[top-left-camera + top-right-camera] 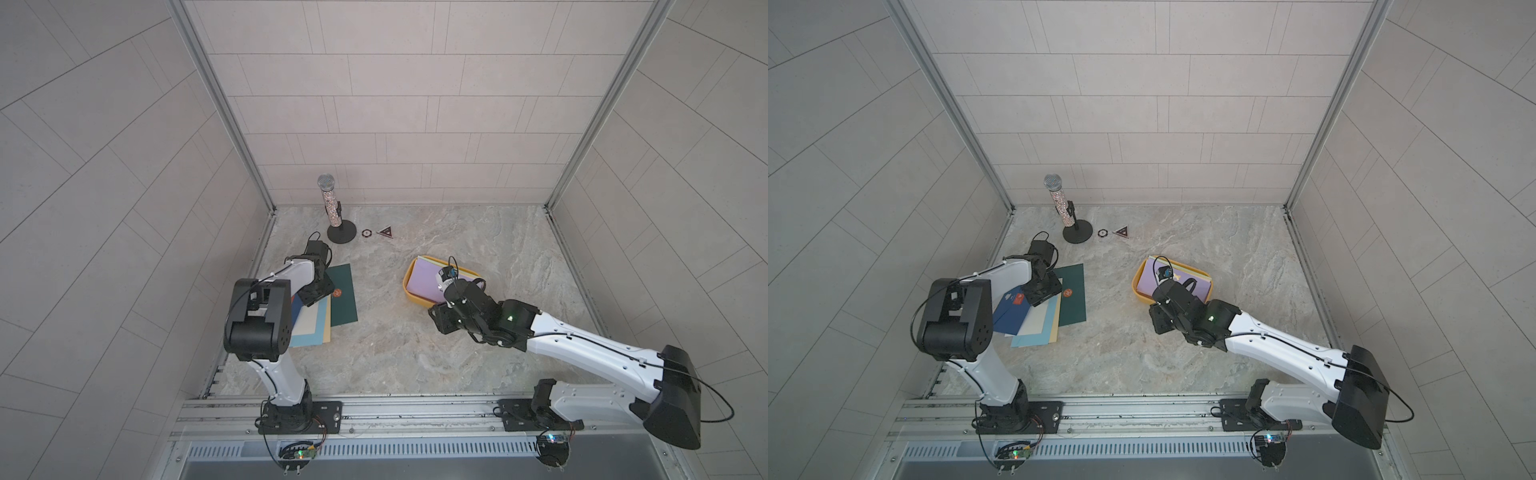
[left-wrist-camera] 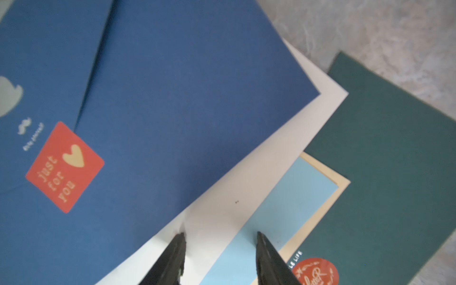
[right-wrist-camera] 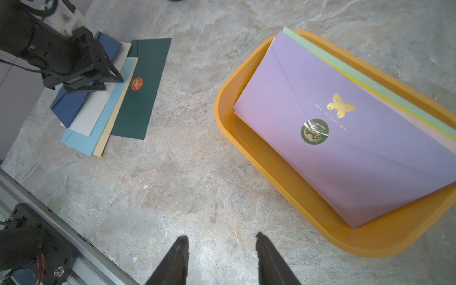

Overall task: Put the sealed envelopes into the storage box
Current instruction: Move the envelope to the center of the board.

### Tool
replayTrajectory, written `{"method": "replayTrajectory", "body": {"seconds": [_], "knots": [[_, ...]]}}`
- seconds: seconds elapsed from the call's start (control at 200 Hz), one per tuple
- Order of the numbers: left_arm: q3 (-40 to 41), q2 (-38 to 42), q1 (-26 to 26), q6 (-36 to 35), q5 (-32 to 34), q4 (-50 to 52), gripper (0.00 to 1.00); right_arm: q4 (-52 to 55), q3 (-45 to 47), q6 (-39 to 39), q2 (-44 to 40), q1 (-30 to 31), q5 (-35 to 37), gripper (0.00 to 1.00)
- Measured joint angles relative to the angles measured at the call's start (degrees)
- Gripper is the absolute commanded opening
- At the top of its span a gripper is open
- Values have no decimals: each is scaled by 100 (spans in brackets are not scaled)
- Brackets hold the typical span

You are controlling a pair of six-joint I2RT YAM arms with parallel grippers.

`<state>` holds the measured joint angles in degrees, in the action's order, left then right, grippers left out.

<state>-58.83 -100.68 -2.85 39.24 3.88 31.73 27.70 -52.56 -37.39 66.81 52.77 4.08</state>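
Envelopes [image 2: 185, 111] fanned beneath left claw [image 2: 220, 234], box [image 3: 223, 118] beside right claw [image 3: 220, 237]

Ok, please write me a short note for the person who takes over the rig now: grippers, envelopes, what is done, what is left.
Left gripper: open, empty, at the envelope stack.
Right gripper: open, empty, above bare table beside the storage box.
Done: lilac envelope on top in the box, light green envelope and others beneath.
To do: five stacked envelopes show, navy envelope on top, dark green envelope lowest.
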Motion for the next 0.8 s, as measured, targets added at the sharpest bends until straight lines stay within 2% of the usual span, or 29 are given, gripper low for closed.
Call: {"method": "replayTrajectory", "body": {"seconds": [0.315, 0.465, 0.675, 0.8], "knots": [[-2, 0, -883, 42, -15, 68, 50, 254, -229, -70, -763, -162, -15, 51], [31, 13, -1556, 146, -70, 48, 50, 382, -212, -103, -1067, -295, -22, 51], [483, 369, -2573, 474, -142, -210, 50, 566, 275, -212, -1563, -334, -83, 50], [863, 774, -3062, 737, -470, -339, 50, 625, 691, -278, -1764, -334, -238, 50]]}}
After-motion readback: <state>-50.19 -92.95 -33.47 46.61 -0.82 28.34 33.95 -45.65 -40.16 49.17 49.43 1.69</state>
